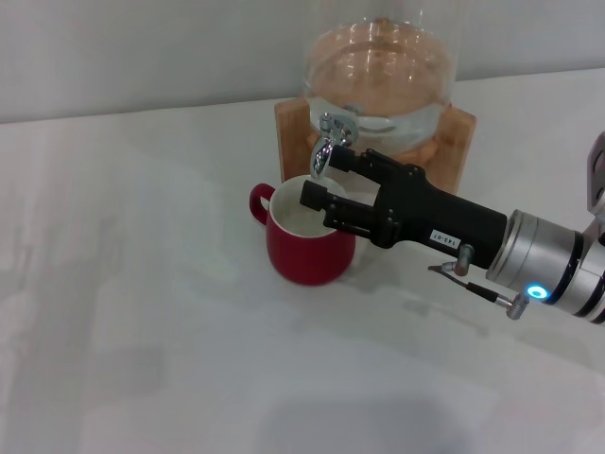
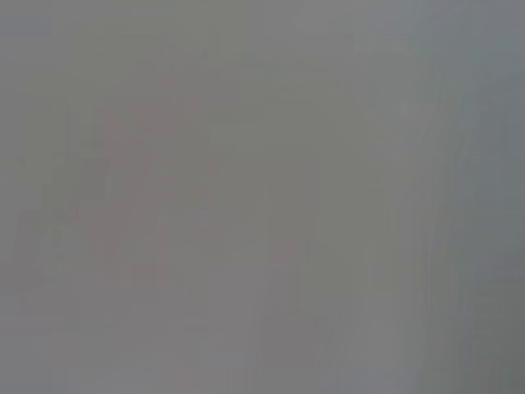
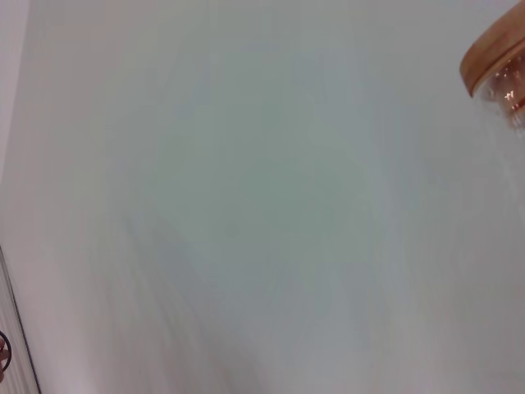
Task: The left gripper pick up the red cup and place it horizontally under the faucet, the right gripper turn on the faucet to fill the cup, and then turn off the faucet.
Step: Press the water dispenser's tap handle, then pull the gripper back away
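The right gripper [image 1: 326,184] reaches over the squat dark-red cup [image 1: 307,248].

Red cup [image 1: 307,248] stands upright, handle left, directly beneath the chrome faucet [image 1: 328,144].

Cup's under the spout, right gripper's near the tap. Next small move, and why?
Probably ease the right gripper up to the faucet lever. The red cup stands upright under the spout, and the gripper's tips sit just below the lever over the cup's rim. Left gripper is out of view.
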You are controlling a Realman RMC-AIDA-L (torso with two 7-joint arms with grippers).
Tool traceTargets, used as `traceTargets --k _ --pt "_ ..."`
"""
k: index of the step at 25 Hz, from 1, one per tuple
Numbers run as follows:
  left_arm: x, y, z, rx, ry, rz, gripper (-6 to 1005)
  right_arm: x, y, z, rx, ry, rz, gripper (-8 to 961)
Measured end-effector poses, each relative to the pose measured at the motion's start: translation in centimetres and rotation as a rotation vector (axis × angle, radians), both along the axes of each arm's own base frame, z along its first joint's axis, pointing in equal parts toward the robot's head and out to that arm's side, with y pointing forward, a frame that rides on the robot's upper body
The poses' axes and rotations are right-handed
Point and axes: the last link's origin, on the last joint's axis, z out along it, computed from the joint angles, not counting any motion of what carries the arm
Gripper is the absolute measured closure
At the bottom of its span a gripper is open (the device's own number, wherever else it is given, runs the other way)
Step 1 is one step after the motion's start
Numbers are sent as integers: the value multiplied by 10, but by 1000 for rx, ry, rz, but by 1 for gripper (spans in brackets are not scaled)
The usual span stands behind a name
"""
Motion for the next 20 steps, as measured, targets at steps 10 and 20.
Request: traceTargets --k 10,20 --pt "0 1 1 0 2 -1 242 1 2 3 17 10 -9 121" --pt "1 1 0 -1 2 -3 242 3 3 6 30 11 -19 121"
